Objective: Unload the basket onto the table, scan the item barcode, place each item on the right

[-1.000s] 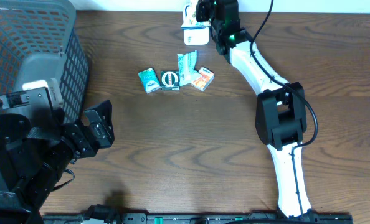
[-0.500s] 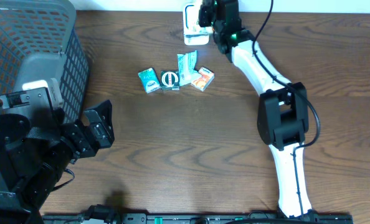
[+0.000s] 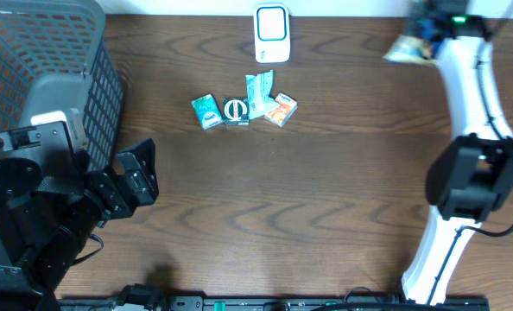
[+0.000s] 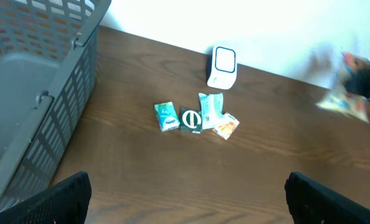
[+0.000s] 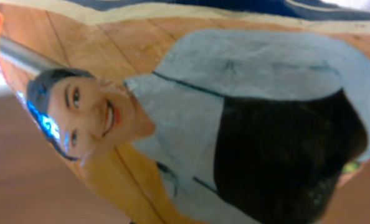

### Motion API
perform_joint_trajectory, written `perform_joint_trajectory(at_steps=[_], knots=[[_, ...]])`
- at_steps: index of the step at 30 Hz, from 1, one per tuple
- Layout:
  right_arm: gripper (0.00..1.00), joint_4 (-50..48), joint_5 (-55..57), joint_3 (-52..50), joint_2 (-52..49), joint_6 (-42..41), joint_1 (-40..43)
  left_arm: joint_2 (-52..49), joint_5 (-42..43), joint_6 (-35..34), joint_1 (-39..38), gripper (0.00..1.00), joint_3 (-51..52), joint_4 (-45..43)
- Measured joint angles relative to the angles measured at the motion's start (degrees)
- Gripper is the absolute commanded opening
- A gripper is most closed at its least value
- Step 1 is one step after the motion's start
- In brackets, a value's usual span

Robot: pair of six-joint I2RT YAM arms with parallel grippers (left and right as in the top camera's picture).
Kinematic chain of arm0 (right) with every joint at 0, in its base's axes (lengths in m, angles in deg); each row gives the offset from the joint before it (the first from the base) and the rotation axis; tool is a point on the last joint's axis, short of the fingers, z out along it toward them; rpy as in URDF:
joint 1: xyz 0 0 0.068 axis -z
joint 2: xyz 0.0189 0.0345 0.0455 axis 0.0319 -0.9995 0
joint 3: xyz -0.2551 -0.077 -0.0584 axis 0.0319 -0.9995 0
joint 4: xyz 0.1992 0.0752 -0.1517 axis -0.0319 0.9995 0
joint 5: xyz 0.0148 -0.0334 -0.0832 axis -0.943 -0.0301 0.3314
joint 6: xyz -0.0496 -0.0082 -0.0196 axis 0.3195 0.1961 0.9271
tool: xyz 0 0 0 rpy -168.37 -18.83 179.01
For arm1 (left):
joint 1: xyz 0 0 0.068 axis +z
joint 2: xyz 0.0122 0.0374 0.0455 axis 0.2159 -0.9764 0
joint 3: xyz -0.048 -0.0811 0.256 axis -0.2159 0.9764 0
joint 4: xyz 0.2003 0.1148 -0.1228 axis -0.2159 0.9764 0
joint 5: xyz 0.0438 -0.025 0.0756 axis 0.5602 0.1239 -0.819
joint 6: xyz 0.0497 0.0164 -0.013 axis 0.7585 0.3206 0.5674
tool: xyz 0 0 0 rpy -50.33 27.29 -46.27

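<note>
Dark wood-grain table [image 3: 326,225] under the overhead camera, white wall along its far edge. Right gripper [image 3: 422,34]: jaws pressed together, pinching a packet [image 3: 405,48] at the far right of the table, well to the right of the scanner [image 3: 271,33]. The packet is blurred in both the overhead and left wrist views, so its tilt cannot be told, nor whether it touches the table. In the right wrist view the packet fills the picture: a printed smiling face with dark hair, a pale blue top, an orange-brown ground, and a red patch at the left edge. No writing on it can be read, and no barcode shows on this face. Right arm pose: white links run from the near right edge up through a black joint [image 3: 472,181] to the far right corner, stretched almost straight. Left gripper [image 3: 138,177]: jaws spread wide, holding and touching nothing; in its own wrist view the two black fingertips [image 4: 66,199] sit at the bottom corners. Left arm is bunched at the near left, just beside the near corner of a grey mesh basket [image 3: 110,86]. The scanner is white with a blue-rimmed window, standing at the far edge near the middle. Just nearer than it, four small packs [image 3: 243,108] lie in a row: teal, dark with a round white mark, taller teal-and-white, orange. Their print is too small to read.
</note>
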Motion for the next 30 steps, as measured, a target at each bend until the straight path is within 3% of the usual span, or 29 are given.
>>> perform_joint_trajectory(at_steps=[1,2,8,15,23,30], knots=[[0.82,2.0,1.6,0.0,0.0,1.1,1.9,0.0,0.0,0.0,0.0,0.98,0.0,0.0],[0.99,4.0,3.0,-0.1,0.0,1.9,3.7,0.0,0.0,0.0,0.0,0.98,0.0,0.0],[0.99,10.4,3.5,-0.1,0.0,4.1,11.1,0.0,0.0,0.0,0.0,0.98,0.0,0.0],[0.99,14.4,-15.0,-0.1,0.0,4.5,12.4,0.0,0.0,0.0,0.0,0.98,0.0,0.0],[0.99,23.3,-44.8,-0.1,0.0,3.1,6.5,0.0,0.0,0.0,0.0,0.98,0.0,0.0],[0.99,28.6,-46.4,-1.0,0.0,2.7,-4.4,0.0,0.0,0.0,0.0,0.98,0.0,0.0]])
